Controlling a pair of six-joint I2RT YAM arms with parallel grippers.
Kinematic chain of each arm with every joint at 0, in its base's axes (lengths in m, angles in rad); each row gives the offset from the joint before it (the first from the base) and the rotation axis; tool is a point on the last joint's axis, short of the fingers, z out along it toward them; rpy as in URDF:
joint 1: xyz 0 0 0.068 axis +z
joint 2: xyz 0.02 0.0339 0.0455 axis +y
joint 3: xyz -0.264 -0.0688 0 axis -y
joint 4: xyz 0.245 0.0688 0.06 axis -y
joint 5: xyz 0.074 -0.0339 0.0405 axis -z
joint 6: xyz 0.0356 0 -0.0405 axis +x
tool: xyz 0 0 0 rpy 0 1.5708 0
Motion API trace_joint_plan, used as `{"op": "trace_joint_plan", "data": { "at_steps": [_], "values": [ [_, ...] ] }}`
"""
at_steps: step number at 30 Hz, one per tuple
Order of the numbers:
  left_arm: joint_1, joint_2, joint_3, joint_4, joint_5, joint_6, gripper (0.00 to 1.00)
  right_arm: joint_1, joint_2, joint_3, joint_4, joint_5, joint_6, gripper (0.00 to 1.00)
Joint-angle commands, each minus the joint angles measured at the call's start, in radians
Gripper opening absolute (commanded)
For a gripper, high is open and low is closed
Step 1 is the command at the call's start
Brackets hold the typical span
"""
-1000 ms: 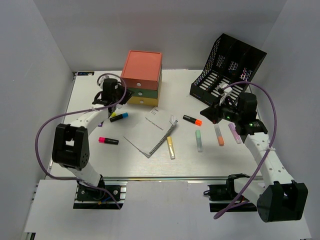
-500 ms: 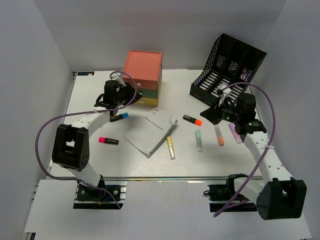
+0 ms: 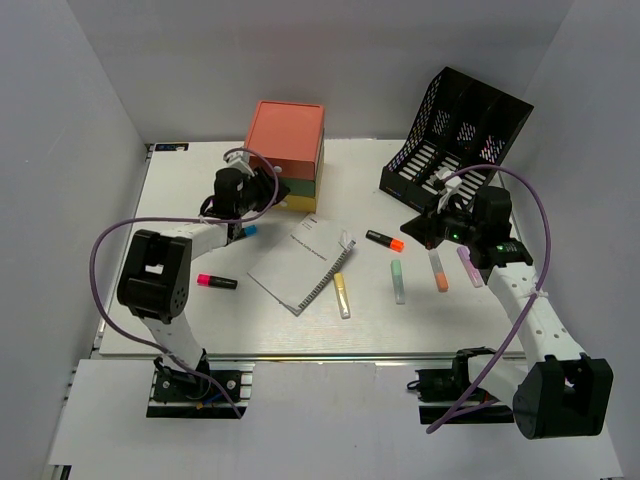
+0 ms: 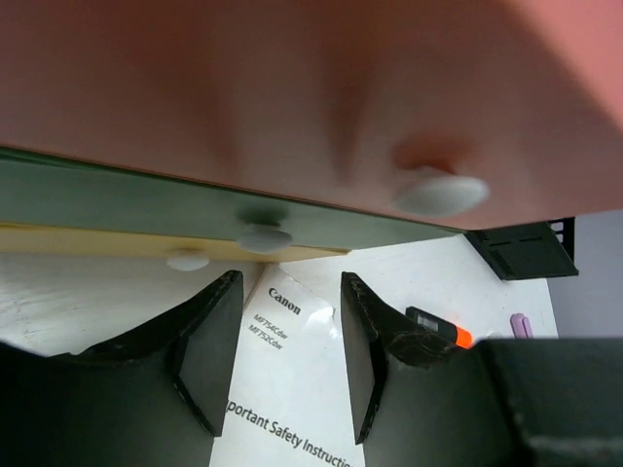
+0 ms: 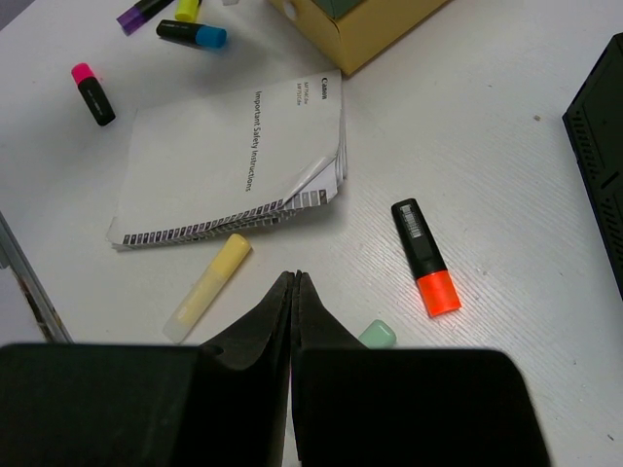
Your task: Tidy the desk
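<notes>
The desk point(image 3: 180, 330) is a white tabletop. The orange-green-yellow drawer box point(image 3: 286, 140) stands at its back. My left gripper point(image 3: 262, 185) is open and empty, close in front of the drawers; in the left wrist view point(image 4: 291, 292) the white knobs of the orange drawer point(image 4: 440, 193) and the green drawer point(image 4: 263, 237) sit just ahead of the fingertips. My right gripper point(image 3: 412, 228) is shut and empty, above the table near a black-orange marker point(image 3: 384, 240); the right wrist view point(image 5: 295, 277) shows it too. A Canon booklet point(image 3: 302, 262) lies mid-table.
A black mesh file rack point(image 3: 458, 135) stands at the back right. Loose markers lie about: yellow point(image 3: 342, 295), green point(image 3: 398, 281), orange point(image 3: 438, 270), purple point(image 3: 469, 266), pink-black point(image 3: 217, 282) and blue-capped point(image 3: 240, 233).
My left gripper has moved right to the front of the drawer box. The right arm has not moved.
</notes>
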Motion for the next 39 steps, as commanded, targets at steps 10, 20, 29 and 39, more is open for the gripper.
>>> {"op": "trace_joint_plan", "data": {
  "at_steps": [10, 20, 29, 39],
  "values": [
    [0.0, 0.032, 0.015, 0.088, -0.075, -0.02, 0.55, -0.002, 0.009, 0.005, 0.019, -0.01, -0.021, 0.0],
    [0.0, 0.051, 0.009, 0.153, -0.075, -0.035, 0.54, -0.007, 0.015, 0.006, 0.019, -0.006, -0.026, 0.0],
    [0.0, 0.064, 0.013, 0.165, -0.081, -0.042, 0.52, -0.007, 0.015, 0.005, 0.019, -0.001, -0.026, 0.0],
    [0.0, 0.058, 0.003, 0.158, -0.092, -0.049, 0.37, -0.007, 0.015, 0.003, 0.018, 0.002, -0.026, 0.0]
  ]
}}
